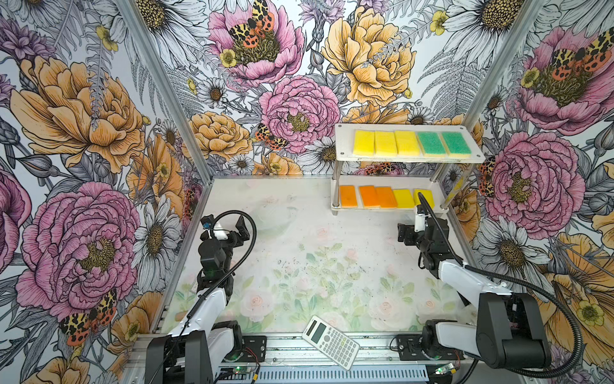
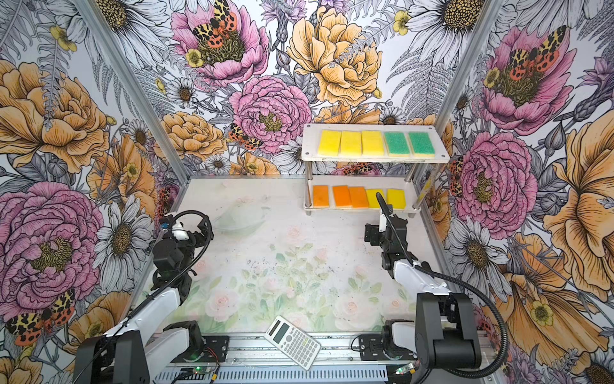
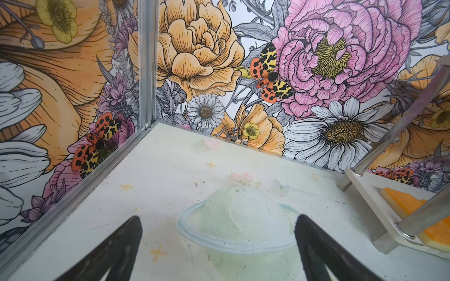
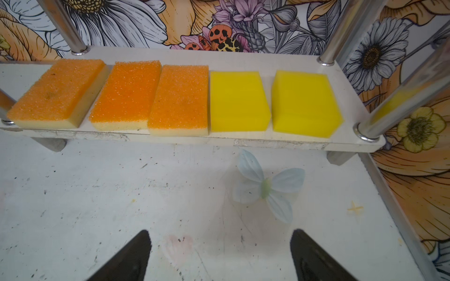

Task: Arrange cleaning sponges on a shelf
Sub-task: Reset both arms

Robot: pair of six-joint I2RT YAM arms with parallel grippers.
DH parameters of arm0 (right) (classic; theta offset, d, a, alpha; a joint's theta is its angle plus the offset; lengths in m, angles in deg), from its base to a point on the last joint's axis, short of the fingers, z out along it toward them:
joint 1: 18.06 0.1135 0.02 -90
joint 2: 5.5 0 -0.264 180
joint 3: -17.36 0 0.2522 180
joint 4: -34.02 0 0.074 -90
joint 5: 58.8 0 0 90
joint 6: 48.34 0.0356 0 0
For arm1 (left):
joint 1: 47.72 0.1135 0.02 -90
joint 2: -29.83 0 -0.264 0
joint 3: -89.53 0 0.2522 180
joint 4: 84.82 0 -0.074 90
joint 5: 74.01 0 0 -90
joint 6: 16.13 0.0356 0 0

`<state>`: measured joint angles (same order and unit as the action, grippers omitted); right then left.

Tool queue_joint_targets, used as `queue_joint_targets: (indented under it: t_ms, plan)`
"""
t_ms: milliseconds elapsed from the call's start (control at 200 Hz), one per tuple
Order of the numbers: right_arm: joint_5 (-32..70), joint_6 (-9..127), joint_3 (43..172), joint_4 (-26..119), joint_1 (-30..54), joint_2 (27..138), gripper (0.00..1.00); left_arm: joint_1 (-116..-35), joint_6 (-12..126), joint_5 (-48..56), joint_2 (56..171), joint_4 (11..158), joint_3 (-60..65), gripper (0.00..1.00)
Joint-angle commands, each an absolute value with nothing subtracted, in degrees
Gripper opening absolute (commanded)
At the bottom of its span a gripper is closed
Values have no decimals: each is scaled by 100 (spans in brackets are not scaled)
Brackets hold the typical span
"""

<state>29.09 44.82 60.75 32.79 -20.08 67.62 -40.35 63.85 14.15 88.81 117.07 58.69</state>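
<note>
One white plastic calculator lies nearest me, across the front rail. Beyond it, my left gripper and right gripper both gape wide, holding nothing, the right one just before the white two-tier shelf with metal posts. That shelf carries ten foam cleaning sponges: three orange and two yellow below, three yellow and two green-topped above.

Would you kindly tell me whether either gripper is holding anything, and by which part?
Nothing is held: the left gripper and right gripper both stand open and empty.
</note>
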Motion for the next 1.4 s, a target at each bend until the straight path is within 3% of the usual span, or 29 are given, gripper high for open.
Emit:
queue_joint_targets:
  t_ms: [0, 370, 646, 786, 931, 1201, 1286, 1391]
  plan:
    - [2749, 4646, 5840, 1918, -2060, 6979, 91, -3984, 6508, 1230, 9052, 12202, 5911, 99]
    - [2938, 4615, 5749, 1164, -2069, 7540, 89, -3958, 6780, 1214, 9993, 12792, 5919, 99]
    - [2939, 4548, 5832, 885, -2065, 8008, 89, -3937, 6767, 1123, 11389, 14181, 5942, 99]
    - [3080, 4535, 5743, 642, -2020, 8074, 89, -4043, 6904, 1097, 11479, 14275, 5967, 99]
    - [3260, 4605, 5617, 396, -2017, 8122, 93, -4153, 7010, 1053, 12116, 15327, 6138, 99]
    - [3389, 4657, 5463, 23, -2016, 8229, 100, -4211, 7060, 1193, 11976, 14442, 5796, 99]
    - [3393, 4645, 5402, -122, -2006, 8259, 100, -4580, 7345, 1864, 11888, 13616, 5450, 99]
    - [3396, 4646, 5396, -120, -2008, 8263, 100, -4770, 7487, 2140, 11893, 13584, 5424, 99]
